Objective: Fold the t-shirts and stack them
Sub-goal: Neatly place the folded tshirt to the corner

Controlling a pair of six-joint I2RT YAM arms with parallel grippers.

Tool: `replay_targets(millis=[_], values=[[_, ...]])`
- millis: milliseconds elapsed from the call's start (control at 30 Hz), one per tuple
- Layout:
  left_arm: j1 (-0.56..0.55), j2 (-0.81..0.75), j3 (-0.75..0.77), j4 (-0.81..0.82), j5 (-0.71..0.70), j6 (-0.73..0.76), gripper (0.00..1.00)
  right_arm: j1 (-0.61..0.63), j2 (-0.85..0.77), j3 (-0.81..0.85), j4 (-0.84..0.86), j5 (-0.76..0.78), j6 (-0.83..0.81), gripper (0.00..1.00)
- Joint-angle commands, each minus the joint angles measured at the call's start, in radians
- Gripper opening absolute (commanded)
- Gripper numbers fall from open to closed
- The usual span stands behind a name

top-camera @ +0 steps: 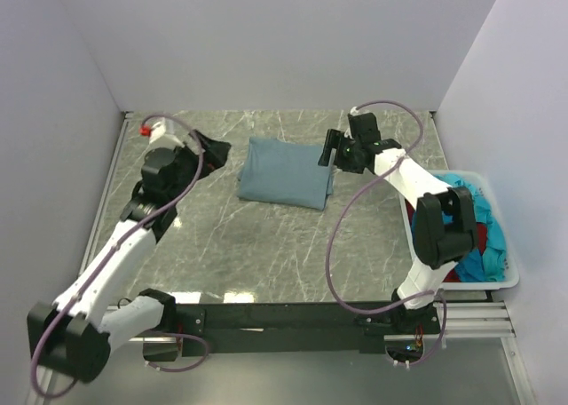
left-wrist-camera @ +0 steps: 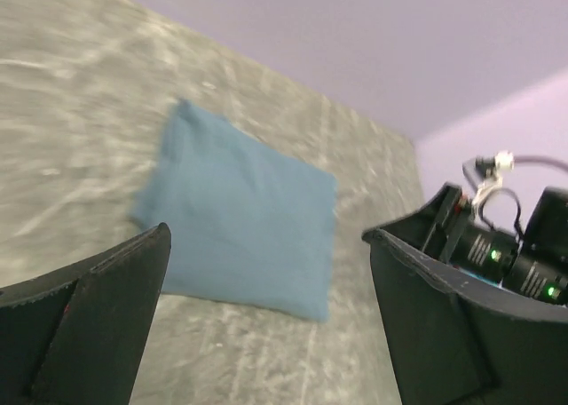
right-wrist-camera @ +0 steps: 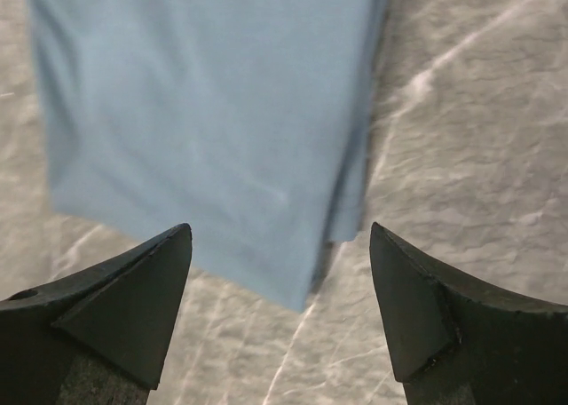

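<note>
A grey-blue t-shirt point(top-camera: 286, 172) lies folded into a flat rectangle on the marble table top, toward the back. It also shows in the left wrist view point(left-wrist-camera: 244, 214) and the right wrist view point(right-wrist-camera: 213, 112). My left gripper point(top-camera: 209, 146) hovers open just left of it, its jaws point(left-wrist-camera: 266, 234) wide apart with nothing between them. At the shirt's right edge my right gripper point(top-camera: 329, 149) is open too, its fingers point(right-wrist-camera: 280, 229) above the table near a corner of the cloth. A turquoise t-shirt point(top-camera: 490, 232) and a dark red t-shirt point(top-camera: 480, 238) lie crumpled in the bin.
A white plastic bin point(top-camera: 499, 283) stands at the table's right edge beside the right arm's base. White walls close in the table at the back and on both sides. The right arm point(left-wrist-camera: 497, 245) shows in the left wrist view.
</note>
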Motion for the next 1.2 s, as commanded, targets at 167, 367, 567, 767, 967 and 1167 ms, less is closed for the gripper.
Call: replay_targets(millis=[167,367,567,767,967,1167], values=[[0.003,-0.18,-0.157,-0.199,-0.255,-0.07,0.99,0.019,0.174,0.136,-0.072,0.098,-0.012,0.87],[0.003,-0.185,-0.23,-0.189,-0.176,-0.095,1.0,0.039,0.307,0.231,-0.112,0.109,-0.02,0.77],[0.003,-0.19,-0.246,-0.167,-0.127,-0.072,1.0,0.065,0.375,0.289,-0.129,0.145,-0.02,0.68],[0.003,-0.199,-0.237,-0.179,-0.126,-0.056,0.99,0.088,0.442,0.335,-0.19,0.231,-0.028,0.58],[0.003,-0.213,-0.241,-0.184,-0.136,-0.05,0.99,0.094,0.49,0.375,-0.218,0.222,-0.041,0.19],[0.004,-0.211,-0.224,-0.179,-0.119,-0.043,0.99,0.085,0.499,0.458,-0.255,0.274,-0.126,0.02]])
